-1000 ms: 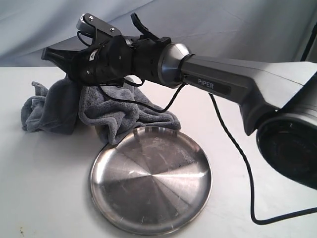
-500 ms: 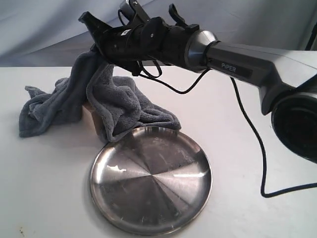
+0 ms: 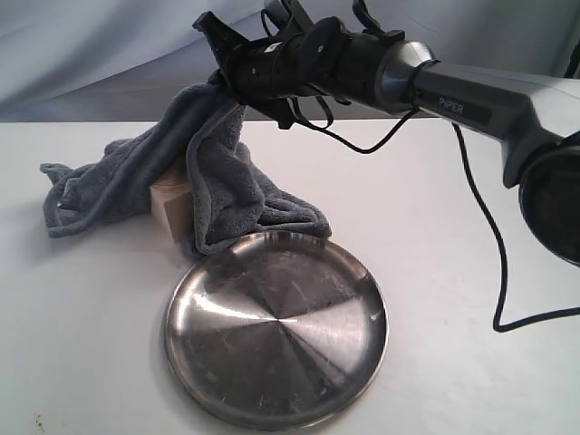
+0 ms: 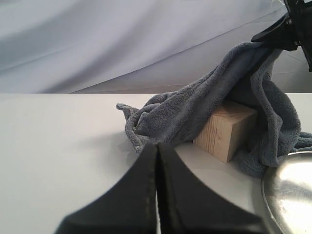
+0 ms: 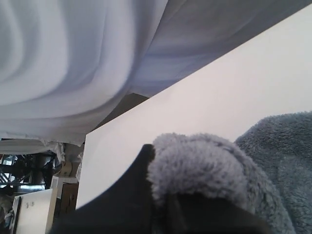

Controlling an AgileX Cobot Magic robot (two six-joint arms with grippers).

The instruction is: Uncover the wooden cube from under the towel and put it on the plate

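One towel (image 3: 217, 172), long axis diagonally upward.

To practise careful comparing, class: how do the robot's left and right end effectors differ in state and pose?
The left end effector is shut on nothing; the right end effector is shut on the fluffy grey-blue towel. The left points nearly level, to the left of the pale wooden cube; the right is raised above it, holding the towel up. Both are black.

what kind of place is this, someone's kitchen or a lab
Most likely a robotics lab bench, not a kitchen: a plain white table, a draped fabric backdrop behind it, and a cabled robot arm working staged props, namely a towel, wooden cube and plate.
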